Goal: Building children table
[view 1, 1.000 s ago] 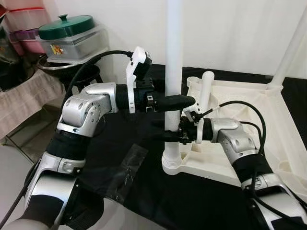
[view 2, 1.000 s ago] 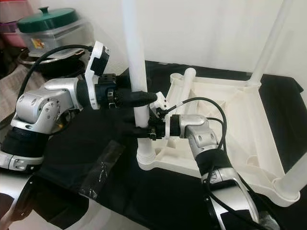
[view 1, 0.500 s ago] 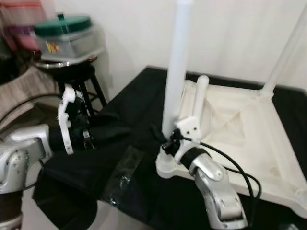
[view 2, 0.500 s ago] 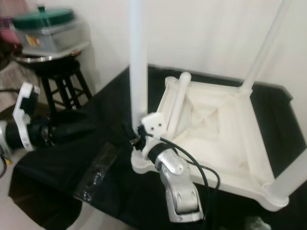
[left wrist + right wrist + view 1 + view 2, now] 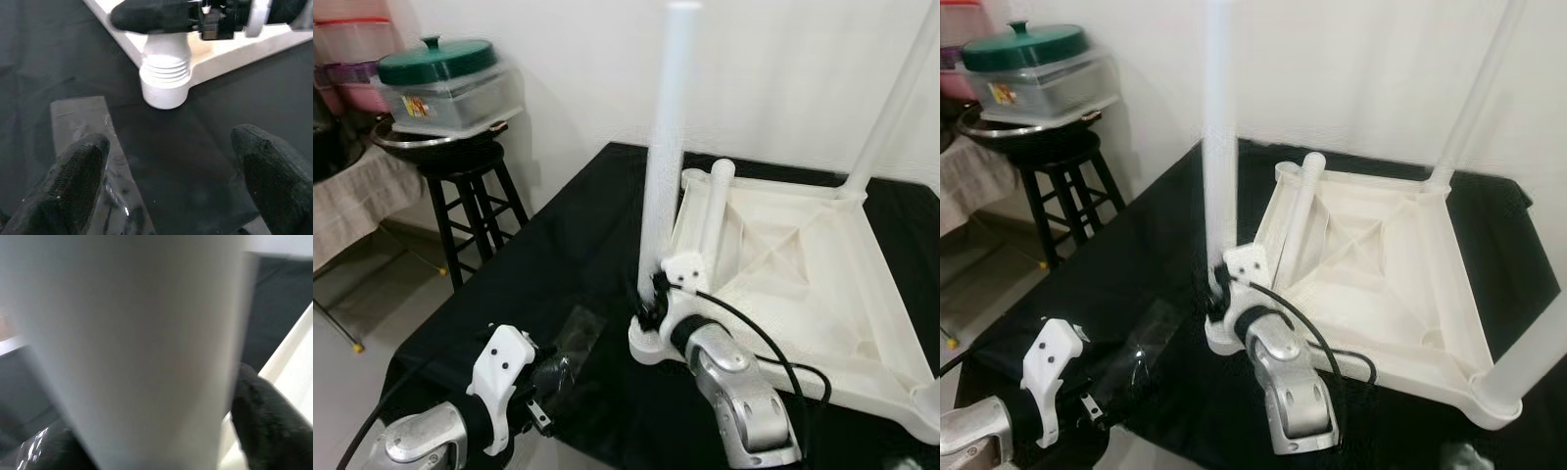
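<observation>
The left gripper has drawn back from the white leg and hangs open, while the right gripper, jaws seemingly closed around it, holds the leg low in the upturned tabletop, one loose leg still unfitted.

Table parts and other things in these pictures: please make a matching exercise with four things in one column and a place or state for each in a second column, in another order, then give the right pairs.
Things:
1. upright leg
2. loose leg
3. plastic wrapper
4. green lid

Places or states:
A. lying flat on the black cloth
B. standing in the near corner socket of the table top, with the right gripper around it
C. on a clear box on the stool
D. lying inside the upturned table top

Pairs: 1-B, 2-D, 3-A, 4-C
</observation>
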`<state>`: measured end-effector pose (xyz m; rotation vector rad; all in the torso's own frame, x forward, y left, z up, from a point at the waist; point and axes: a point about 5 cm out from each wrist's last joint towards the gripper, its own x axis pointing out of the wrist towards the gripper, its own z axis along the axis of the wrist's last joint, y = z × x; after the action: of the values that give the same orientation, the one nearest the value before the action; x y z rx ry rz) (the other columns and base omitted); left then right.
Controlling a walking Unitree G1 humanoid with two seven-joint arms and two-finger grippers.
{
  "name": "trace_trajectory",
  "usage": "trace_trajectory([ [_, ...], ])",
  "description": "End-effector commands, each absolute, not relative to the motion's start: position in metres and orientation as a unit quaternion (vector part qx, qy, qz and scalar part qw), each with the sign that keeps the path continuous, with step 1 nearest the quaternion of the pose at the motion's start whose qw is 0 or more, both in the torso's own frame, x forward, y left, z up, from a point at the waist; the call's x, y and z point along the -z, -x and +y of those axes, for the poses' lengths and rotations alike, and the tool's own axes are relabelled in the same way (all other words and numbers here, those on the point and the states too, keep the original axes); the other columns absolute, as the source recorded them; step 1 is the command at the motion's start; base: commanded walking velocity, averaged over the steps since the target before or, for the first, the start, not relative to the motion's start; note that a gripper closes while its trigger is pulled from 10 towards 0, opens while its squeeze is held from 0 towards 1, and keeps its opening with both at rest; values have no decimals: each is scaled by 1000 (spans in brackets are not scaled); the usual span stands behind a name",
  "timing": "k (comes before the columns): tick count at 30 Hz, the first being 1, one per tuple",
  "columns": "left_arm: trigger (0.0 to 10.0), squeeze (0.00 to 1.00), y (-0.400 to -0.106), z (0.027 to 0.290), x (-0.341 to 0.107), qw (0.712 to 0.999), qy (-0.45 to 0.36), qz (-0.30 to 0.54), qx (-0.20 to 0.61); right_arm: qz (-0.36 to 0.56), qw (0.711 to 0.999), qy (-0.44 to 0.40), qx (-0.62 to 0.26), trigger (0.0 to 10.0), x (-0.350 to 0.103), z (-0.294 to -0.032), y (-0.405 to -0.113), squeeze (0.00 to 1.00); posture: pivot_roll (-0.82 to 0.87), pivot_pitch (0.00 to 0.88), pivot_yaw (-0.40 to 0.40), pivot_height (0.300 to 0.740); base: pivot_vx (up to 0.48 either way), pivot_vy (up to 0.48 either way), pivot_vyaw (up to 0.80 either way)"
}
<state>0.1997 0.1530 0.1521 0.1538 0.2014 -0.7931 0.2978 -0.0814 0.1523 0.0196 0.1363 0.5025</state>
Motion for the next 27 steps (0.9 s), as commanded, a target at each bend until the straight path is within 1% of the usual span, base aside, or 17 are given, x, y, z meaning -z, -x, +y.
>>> trace_trajectory([
  [1,10000,0,-200,151,-152,913,-89,92,387,57,960,-19,-275,10000,-159,-80,-301,1000,87,33,-5,740,0,0,0],
  [2,10000,0,-200,146,-151,915,-95,81,383,25,927,0,-373,10000,-175,-87,-309,1000,90,20,-19,740,0,0,0],
  [4,10000,0,-200,146,-151,915,-95,81,383,25,927,0,-373,10000,-175,-87,-309,1000,90,20,-19,740,0,0,0],
  [5,10000,0,-200,143,-150,916,-97,77,381,17,912,11,-411,10000,-180,-90,-311,1000,91,19,-22,740,0,0,0],
  [6,10000,0,-201,142,-149,917,-97,72,379,8,889,37,-456,10000,-183,-94,-313,110,98,8,-33,740,0,0,0],
  [7,10000,0,-202,140,-148,919,-99,67,377,8,871,51,-489,10000,-184,-97,-314,0,100,7,-36,740,0,0,0],
  [8,10000,0,-202,140,-148,919,-99,67,377,8,871,51,-489,10000,-184,-97,-314,0,100,7,-36,740,0,0,0],
  [9,10000,0,-202,138,-147,919,-101,62,375,10,855,58,-515,10000,-186,-100,-316,0,104,0,-47,740,0,0,0],
  [11,10000,0,-202,138,-147,919,-101,62,375,10,855,58,-515,10000,-186,-100,-316,0,104,0,-47,740,0,0,0],
  [13,10000,0,-204,135,-145,921,-104,53,372,30,794,76,-602,10000,-188,-106,-315,0,117,0,-63,740,0,0,0],
  [14,10000,0,-204,135,-145,921,-104,53,372,30,794,76,-602,10000,-188,-106,-315,0,117,0,-63,740,0,0,0],
  [16,10000,0,-206,131,-144,921,-106,48,373,40,772,78,-630,10000,-196,-110,-331,0,123,0,-75,740,0,0,0],
  [19,10000,0,-206,128,-143,919,-106,46,377,45,771,75,-631,10000,-201,-111,-341,0,126,0,-84,740,0,0,0],
  [21,10000,0,-206,126,-142,917,-106,44,381,49,764,75,-639,10000,-203,-114,-345,0,126,0,-84,740,0,0,0],
  [22,10000,0,-207,124,-141,916,-104,41,385,57,765,74,-637,6902,-202,-117,-350,0,123,0,-93,740,0,0,0],
  [23,10000,0,-207,123,-141,915,-104,40,387,63,761,72,-641,0,-201,-120,-351,0,122,0,-96,740,0,0,0],
  [27,10000,0,-207,120,-140,912,-102,37,395,73,752,55,-653,0,-195,-126,-349,0,119,0,-97,740,0,0,0],
])
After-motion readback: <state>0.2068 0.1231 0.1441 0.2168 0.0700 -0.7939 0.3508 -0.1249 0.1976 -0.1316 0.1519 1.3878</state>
